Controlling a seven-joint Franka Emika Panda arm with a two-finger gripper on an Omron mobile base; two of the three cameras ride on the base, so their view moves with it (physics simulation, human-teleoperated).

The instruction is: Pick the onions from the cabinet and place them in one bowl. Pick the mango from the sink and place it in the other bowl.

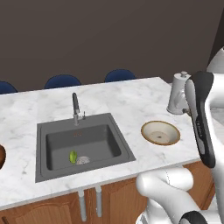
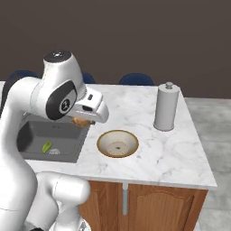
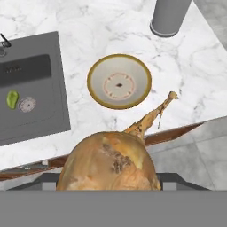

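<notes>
A tan-yellow onion (image 3: 111,165) with a thin dry stem sits right in front of the hand camera and hides the fingertips. My gripper (image 2: 82,120) is shut on this onion and hangs high near the counter's front edge, in front of the shallow tan bowl (image 2: 117,143). That bowl (image 3: 133,66) lies empty below and ahead of the onion. The yellow-green mango (image 1: 72,156) rests on the sink floor beside the round drain. At the left edge of the left base view, a sliver of the dark brown bowl (image 1: 1,156) shows. Wooden cabinet doors show below the counter.
A grey paper-towel holder (image 2: 166,107) stands upright on the marble beyond the tan bowl. A dark faucet (image 1: 75,107) rises behind the sink. Blue chair backs (image 1: 62,81) line the counter's far edge. The counter's right end drops off just past the holder.
</notes>
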